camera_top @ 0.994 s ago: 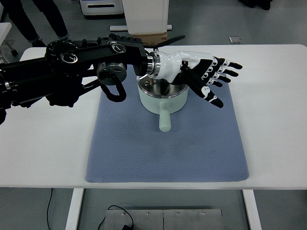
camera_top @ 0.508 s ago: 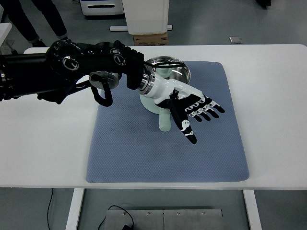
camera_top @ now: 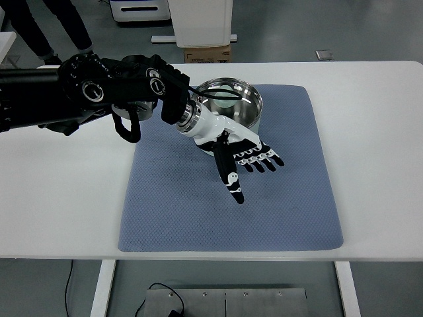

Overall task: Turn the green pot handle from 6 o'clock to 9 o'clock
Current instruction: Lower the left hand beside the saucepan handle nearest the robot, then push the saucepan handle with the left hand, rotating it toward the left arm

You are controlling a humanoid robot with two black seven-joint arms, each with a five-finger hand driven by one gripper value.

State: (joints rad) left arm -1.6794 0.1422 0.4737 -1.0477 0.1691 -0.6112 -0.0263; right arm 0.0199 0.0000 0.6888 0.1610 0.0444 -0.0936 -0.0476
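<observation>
The green pot (camera_top: 246, 111), with a shiny steel inside, stands at the back middle of the blue mat (camera_top: 192, 211). My left arm comes in from the left, and its white and black hand (camera_top: 248, 165) lies just in front of the pot with the fingers spread and holding nothing. The hand covers the place where the pot's handle pointed toward the near side, so the handle is hidden. I cannot tell whether the hand touches it.
The mat lies on a white table (camera_top: 377, 165). A cardboard box (camera_top: 208, 53) and a white cabinet stand behind the table's far edge. A person's legs (camera_top: 39, 26) show at the top left.
My left hand has swung from above the pot's right rim down and toward the near side, and now covers the handle. The pot's inside has come into view.
</observation>
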